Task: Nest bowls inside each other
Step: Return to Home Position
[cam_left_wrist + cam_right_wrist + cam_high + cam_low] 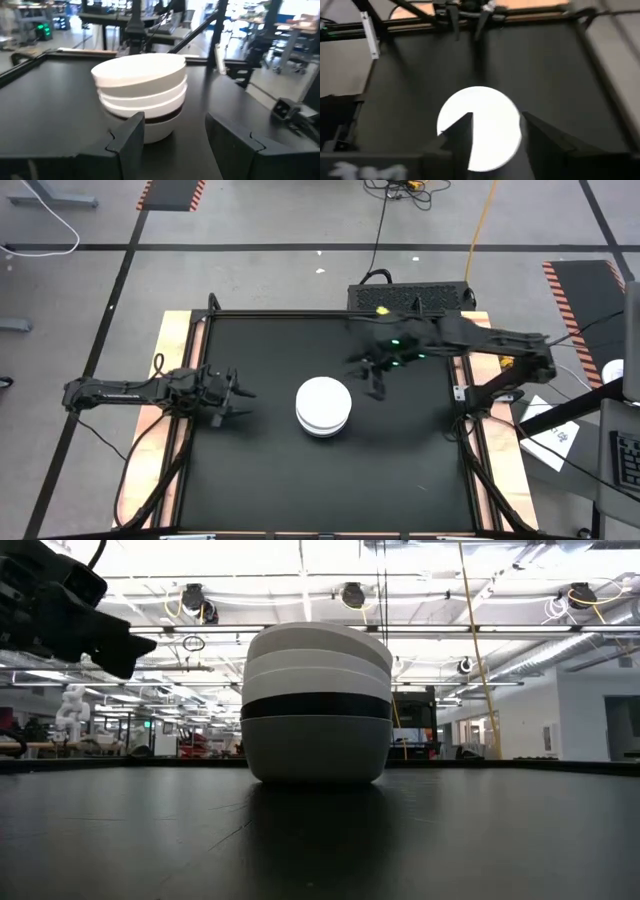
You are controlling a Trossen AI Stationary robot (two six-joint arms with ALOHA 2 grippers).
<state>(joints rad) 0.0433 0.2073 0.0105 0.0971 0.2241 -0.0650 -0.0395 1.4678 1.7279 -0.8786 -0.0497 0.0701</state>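
Note:
The bowls sit nested in one stack (323,406) near the table's middle, resting by the bottom bowl's base on the black mat. The low view shows the stack (316,705) with a pale grey bowl lowest, a black one above it, then white and grey ones, the top one slightly tilted. My left gripper (240,393) is open, low, to the left of the stack, pointing at it (141,97). My right gripper (372,372) is open, raised above and to the right of the stack, looking down on the top white bowl (479,126).
The black mat (260,470) lies in a raised frame with wooden edges (170,340). A dark box with cables (410,295) sits past the far edge. Papers (555,435) lie off the table's right side. Open mat surrounds the stack.

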